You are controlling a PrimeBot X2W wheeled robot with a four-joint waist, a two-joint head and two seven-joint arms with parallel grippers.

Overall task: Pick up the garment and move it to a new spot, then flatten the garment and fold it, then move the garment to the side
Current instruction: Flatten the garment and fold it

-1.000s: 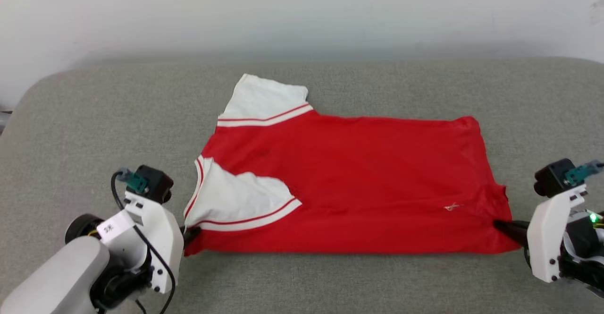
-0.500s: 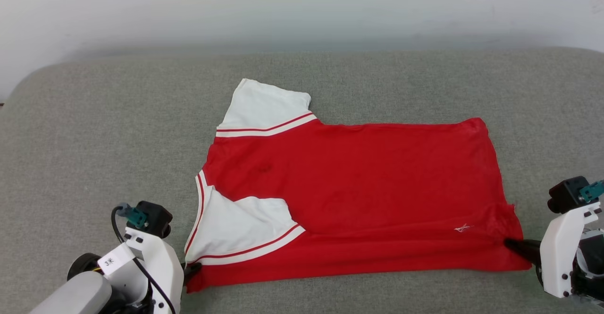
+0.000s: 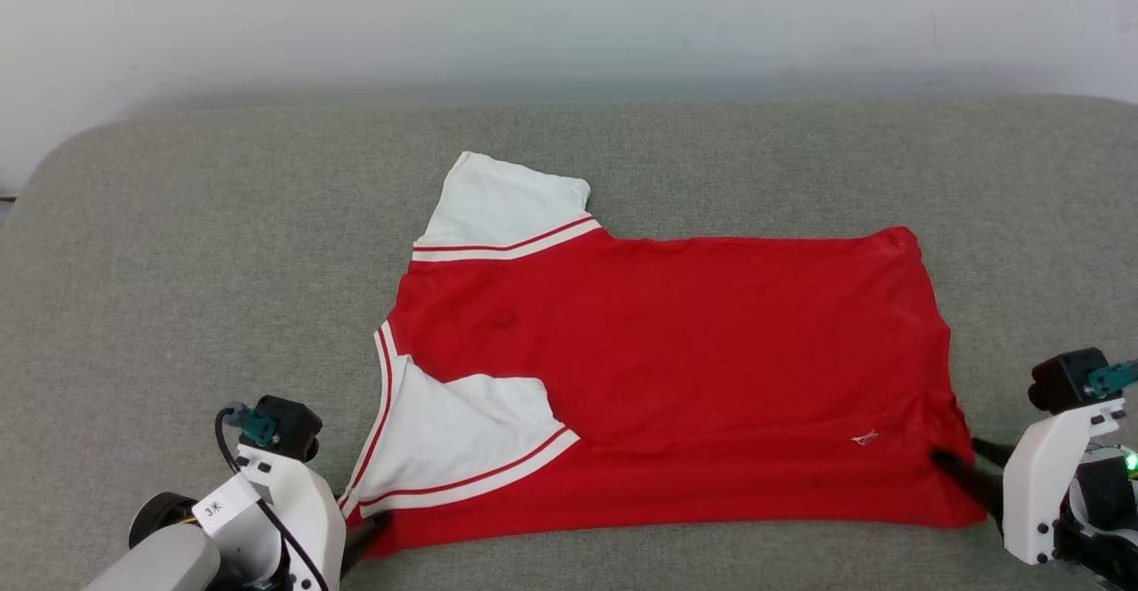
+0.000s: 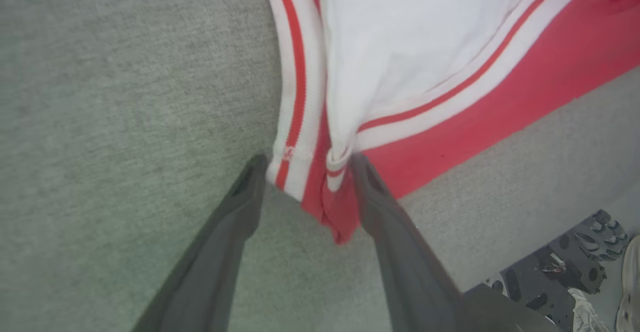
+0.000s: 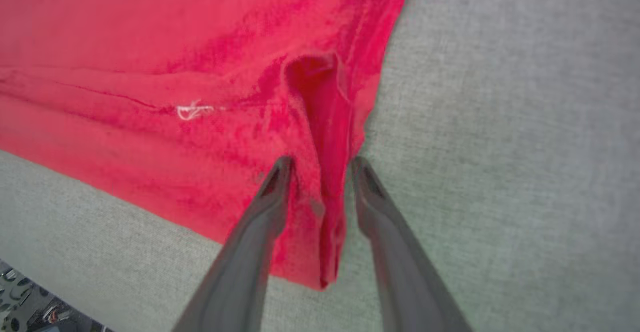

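Observation:
The garment [image 3: 676, 369], a red T-shirt with white sleeves, lies folded in half lengthwise on the grey cushioned surface [image 3: 178, 262]. One white sleeve sticks out at the far left and the other lies folded onto the red body. My left gripper [image 3: 364, 533] sits at the near-left collar corner. In the left wrist view this gripper [image 4: 307, 165] is open, and the striped corner of the garment [image 4: 450, 97] lies loose between its fingers. My right gripper [image 3: 965, 462] is at the near-right hem corner. The right wrist view shows that gripper [image 5: 320, 165] open astride a raised ridge of the garment [image 5: 150, 47].
A white wall [image 3: 569, 13] runs behind the surface. The surface's front edge lies just behind both grippers. Past that edge, the left wrist view shows a dark robot base [image 4: 575, 267] and a person's shoe [image 4: 630, 282]. Bare cushion surrounds the shirt on all sides.
Both grippers were shut on the garment's near corners and have now opened, so the corners lie loose between the fingers. The head camera has shifted slightly.

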